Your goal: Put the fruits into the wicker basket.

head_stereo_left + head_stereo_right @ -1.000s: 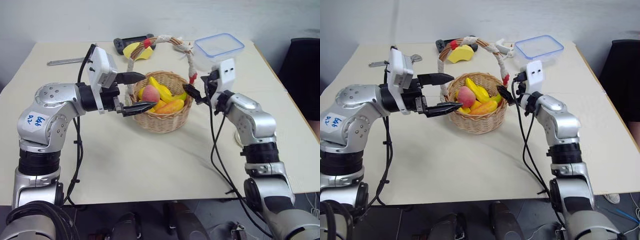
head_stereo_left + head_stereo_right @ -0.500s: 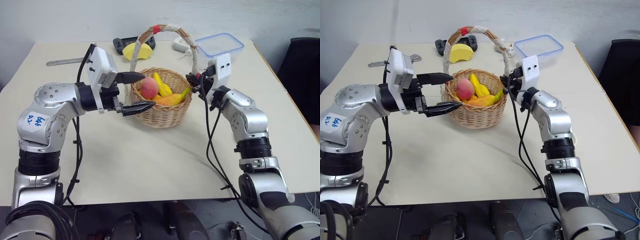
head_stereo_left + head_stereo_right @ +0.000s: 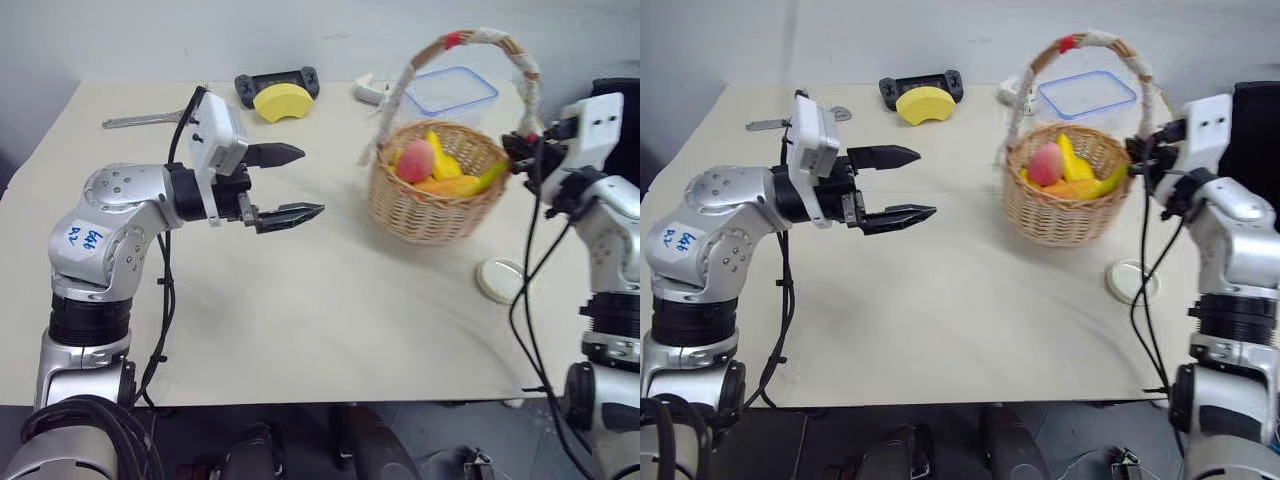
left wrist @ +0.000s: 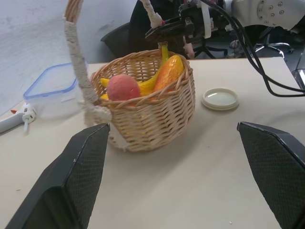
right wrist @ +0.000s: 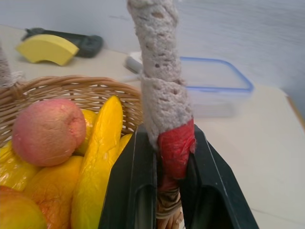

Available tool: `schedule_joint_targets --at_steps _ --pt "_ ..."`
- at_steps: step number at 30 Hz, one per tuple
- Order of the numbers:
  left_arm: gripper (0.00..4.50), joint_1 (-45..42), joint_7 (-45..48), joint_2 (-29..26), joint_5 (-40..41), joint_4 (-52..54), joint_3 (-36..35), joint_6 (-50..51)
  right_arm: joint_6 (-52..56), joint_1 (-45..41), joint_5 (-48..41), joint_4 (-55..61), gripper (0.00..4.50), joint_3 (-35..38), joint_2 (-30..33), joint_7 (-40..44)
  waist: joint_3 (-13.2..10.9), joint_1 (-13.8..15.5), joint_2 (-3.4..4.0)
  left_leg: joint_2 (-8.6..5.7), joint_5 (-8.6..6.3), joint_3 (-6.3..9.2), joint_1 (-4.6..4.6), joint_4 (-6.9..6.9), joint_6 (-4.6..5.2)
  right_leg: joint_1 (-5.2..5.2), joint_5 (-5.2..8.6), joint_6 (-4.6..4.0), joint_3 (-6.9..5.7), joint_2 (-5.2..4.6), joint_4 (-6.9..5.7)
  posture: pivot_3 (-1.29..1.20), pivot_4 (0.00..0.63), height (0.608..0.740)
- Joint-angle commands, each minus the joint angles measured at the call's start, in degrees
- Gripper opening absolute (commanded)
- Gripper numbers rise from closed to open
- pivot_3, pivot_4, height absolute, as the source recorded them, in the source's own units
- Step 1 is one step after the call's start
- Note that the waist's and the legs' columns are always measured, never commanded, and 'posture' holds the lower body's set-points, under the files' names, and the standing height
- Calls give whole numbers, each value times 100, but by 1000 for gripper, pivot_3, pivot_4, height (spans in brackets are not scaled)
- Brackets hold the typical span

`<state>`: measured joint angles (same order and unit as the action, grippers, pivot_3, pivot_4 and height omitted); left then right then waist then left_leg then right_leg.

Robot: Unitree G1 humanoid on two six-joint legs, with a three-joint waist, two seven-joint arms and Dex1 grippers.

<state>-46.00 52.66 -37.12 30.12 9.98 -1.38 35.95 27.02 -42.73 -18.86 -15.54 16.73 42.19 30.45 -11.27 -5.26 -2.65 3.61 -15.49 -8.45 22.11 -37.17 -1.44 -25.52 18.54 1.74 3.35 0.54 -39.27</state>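
Wicker basket (image 3: 437,195) hangs just above my table (image 3: 300,300) toward right side, just in front of clear blue-rimmed box (image 3: 450,95). Peach (image 3: 415,160) and mango (image 3: 448,185) lie inside among yellow fruits. My right gripper (image 5: 169,191) clamped on handle's base, on red band at basket's right rim. White round lid (image 3: 501,280) lies on table just beside basket, nearer me. My left gripper (image 3: 295,183) hangs spread wide, empty, well left of basket. Yellow wedge (image 3: 283,101) and black controller (image 3: 277,83) at far edge.
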Motion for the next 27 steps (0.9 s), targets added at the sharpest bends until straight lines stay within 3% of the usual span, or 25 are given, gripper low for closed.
schedule_joint_targets --at_steps 1,7,14,18,20,27 --pt "4500 -169 28 -6 -21 -11 -72 -180 -683 8 175 -313 252 222 240 85 0 -15 0 0 2 1 -1 -1 -2 0 0 0 0 1 -2 0 150 740" --pt "4500 -164 -7 61 -43 -31 -47 -253 -1466 -53 294 -1383 252 288 205 -47 0 -50 1 -4 14 3 -4 -4 -3 1 -1 1 4 1 -15 0 150 740" --pt "4500 -96 180 -34 344 105 -169 148 -936 388 -225 -856 2537 453 415 634 -1 -50 2 -4 16 5 -5 -2 -4 2 -1 1 4 1 -17 0 150 740" --pt "4500 -76 253 -61 394 86 -175 171 -443 1194 -577 -56 3904 918 961 1096 -5 32 11 -4 17 10 -3 3 -5 2 0 2 2 1 -14 0 150 740" --pt "4500 -40 410 -100 401 -5 -161 103 -94 1866 -846 261 4450 1394 1437 1717 -5 58 11 -5 16 9 -2 0 -5 3 0 3 2 1 -13 0 150 740" --pt "4500 -128 971 -231 445 -521 -253 -176 1305 4416 -1466 795 4450 3725 2692 4151 -6 101 9 -10 17 18 -11 2 2 26 1 12 0 4 13 0 150 740"
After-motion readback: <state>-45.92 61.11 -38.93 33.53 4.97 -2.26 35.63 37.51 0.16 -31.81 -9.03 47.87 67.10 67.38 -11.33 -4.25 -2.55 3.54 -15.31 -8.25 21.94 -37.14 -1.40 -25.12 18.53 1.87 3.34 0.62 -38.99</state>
